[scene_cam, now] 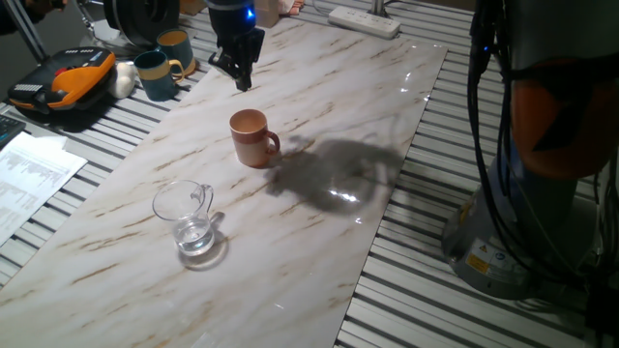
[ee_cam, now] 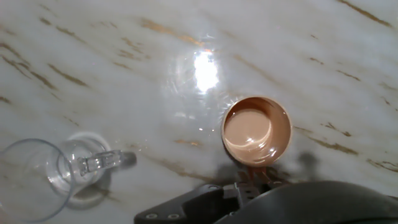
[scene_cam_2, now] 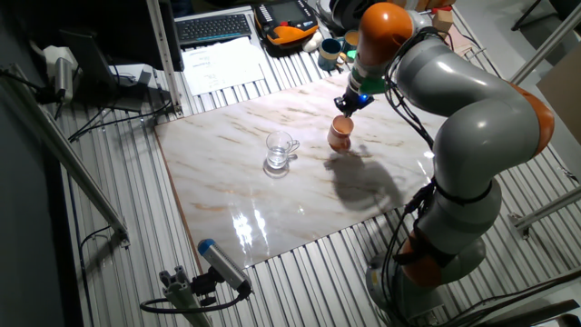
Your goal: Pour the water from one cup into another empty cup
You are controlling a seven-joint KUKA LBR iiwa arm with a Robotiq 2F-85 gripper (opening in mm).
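The glass mug (scene_cam: pixel 186 217) stands upright near the front left of the marble board, handle to the right, with a little clear water (scene_cam: pixel 195 239) at its base. The terracotta mug (scene_cam: pixel 253 137) stands upright mid-board; in the hand view its inside (ee_cam: pixel 256 129) looks glossy, and I cannot tell whether it holds liquid. The glass mug (ee_cam: pixel 59 174) shows at the lower left of that view. My gripper (scene_cam: pixel 242 82) hangs above the terracotta mug. Its fingers meet at a point and hold nothing. The other fixed view has the gripper (scene_cam_2: pixel 349 103) just above the terracotta mug (scene_cam_2: pixel 340 133).
Two teal mugs (scene_cam: pixel 158 73) stand off the board at the far left beside an orange-and-black device (scene_cam: pixel 63 82). Papers (scene_cam: pixel 29 174) lie at the left edge and a power strip (scene_cam: pixel 365 19) at the back. The robot's base (scene_cam: pixel 522 203) stands to the right.
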